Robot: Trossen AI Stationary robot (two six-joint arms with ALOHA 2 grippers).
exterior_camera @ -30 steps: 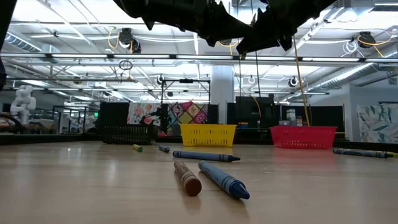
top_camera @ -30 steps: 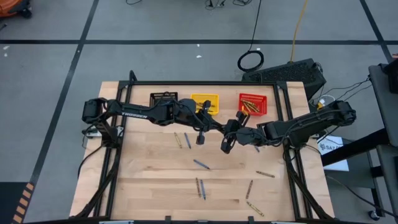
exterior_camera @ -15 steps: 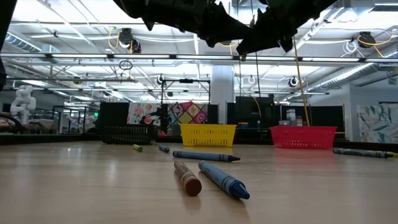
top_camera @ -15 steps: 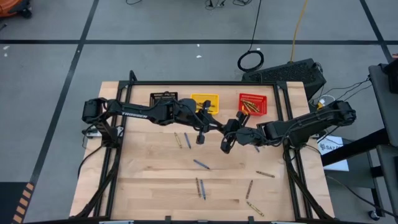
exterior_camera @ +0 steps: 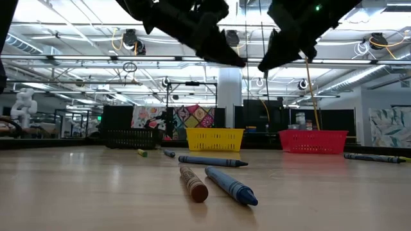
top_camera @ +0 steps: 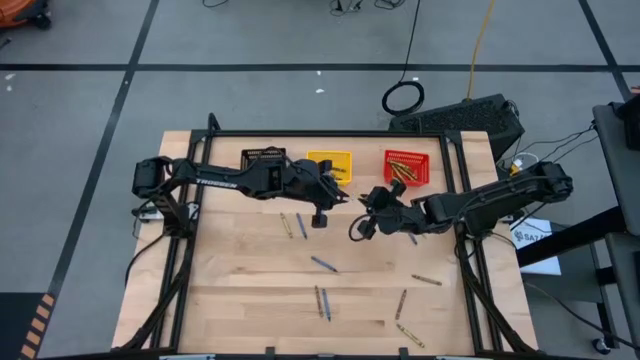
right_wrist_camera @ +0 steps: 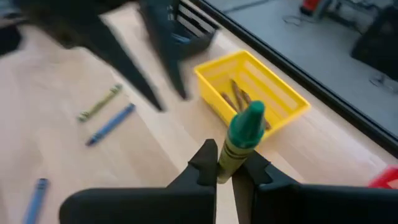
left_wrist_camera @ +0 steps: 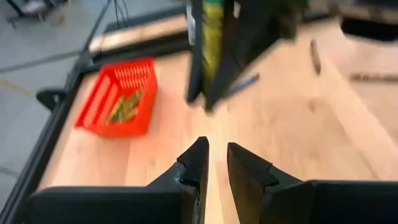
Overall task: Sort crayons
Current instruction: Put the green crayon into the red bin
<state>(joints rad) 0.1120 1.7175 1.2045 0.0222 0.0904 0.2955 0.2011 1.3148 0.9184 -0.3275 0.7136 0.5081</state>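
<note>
— Why hoisted over mid-table, clear of the wood?
— Looks like a hand-off into the right gripper [right_wrist_camera: 225, 171], clenched on the green-tipped crayon [right_wrist_camera: 239, 140]. Close by, parted and holding nothing, the left gripper [left_wrist_camera: 214, 163].
— Pointing which way?
— Long axis across the gripping fingers, green tip up. Probably bound for the red bin [left_wrist_camera: 99, 102], given the olive sticks inside.

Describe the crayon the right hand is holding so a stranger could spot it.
Look above the middle of the wooden table, just in front of the yellow bin. The right hand pinches a green-tipped crayon upright; every other crayon lies flat on the table or in a bin.
</note>
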